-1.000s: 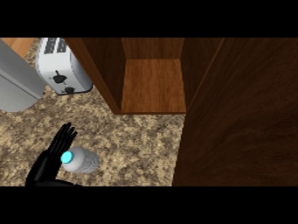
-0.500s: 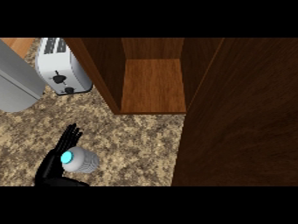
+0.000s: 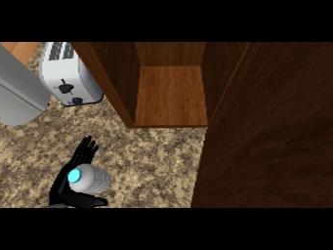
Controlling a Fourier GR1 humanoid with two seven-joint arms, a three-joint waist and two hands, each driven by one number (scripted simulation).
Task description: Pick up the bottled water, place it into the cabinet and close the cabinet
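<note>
Bottled water (image 3: 93, 179) stands upright on the bench (image 3: 151, 161), seen almost from straight above. Its long axis points up toward the head view, and the cyan cap shows over the grey body.

The left robot hand (image 3: 80, 155) comes in from the lower edge and lies directly against the bottle, which sits on the hand's right side, in front of the palm. The hand is wide: its fingers (image 3: 87, 145) run straight forward along the bottle's left flank, and the thumb (image 3: 88, 200) is spread below the bottle's near side. I judge that it is not yet closed round the bottle. The right robot hand is out of sight, so the left is the only one placed for the grasp.

The cabinet (image 3: 173, 93) lies ahead of the hand and to its right, with its shelf bare and its door (image 3: 277, 136) swung open at the far right. A toaster (image 3: 69, 78) sits straight ahead of the hand, well apart.

Compared with a second ago, the bottle stands in about the same spot. The fingers have shifted slightly to the right, closer in along the bottle.
</note>
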